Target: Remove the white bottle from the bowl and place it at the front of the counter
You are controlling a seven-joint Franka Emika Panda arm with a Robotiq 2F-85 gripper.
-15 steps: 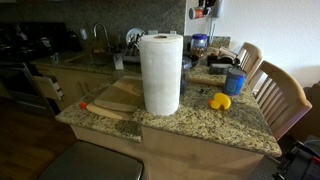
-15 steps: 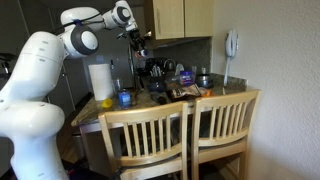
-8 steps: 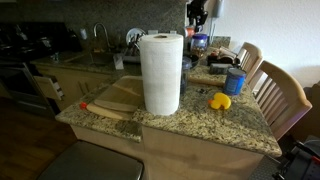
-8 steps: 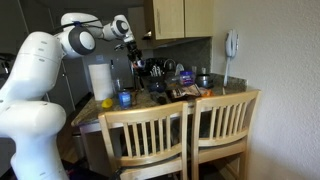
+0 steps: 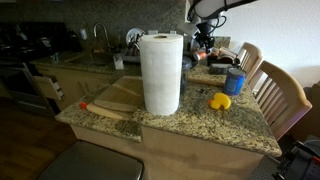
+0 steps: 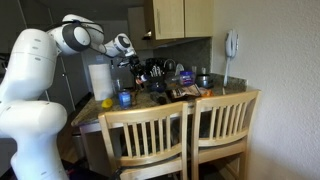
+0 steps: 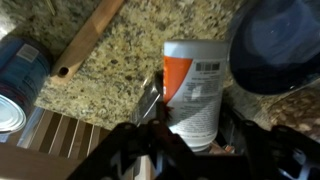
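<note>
1. In the wrist view, the gripper [image 7: 190, 120] is straddling the bottle [image 7: 192, 85]. The jaws look to be pinching its sides at a narrow spread, so they are likely holding it.
2. The bottle is sitting outside the bowl [image 7: 280, 45], which is lying at its 2 o'clock. The counter [image 7: 120, 75] is showing around the bottle, toward 9 o'clock.
3. A can [image 7: 20, 68] is standing at 9 o'clock, well apart from the bottle.
4. In an exterior view, the gripper [image 5: 205, 42] is hanging low at 1 o'clock of the paper roll [image 5: 160, 72]. The bottle is small but can be made out there.
5. Progress: getting the bottle out of the bowl looks done. I cannot tell if the bottle is touching the counter. What is left is setting it down at the front and opening the jaws.
</note>
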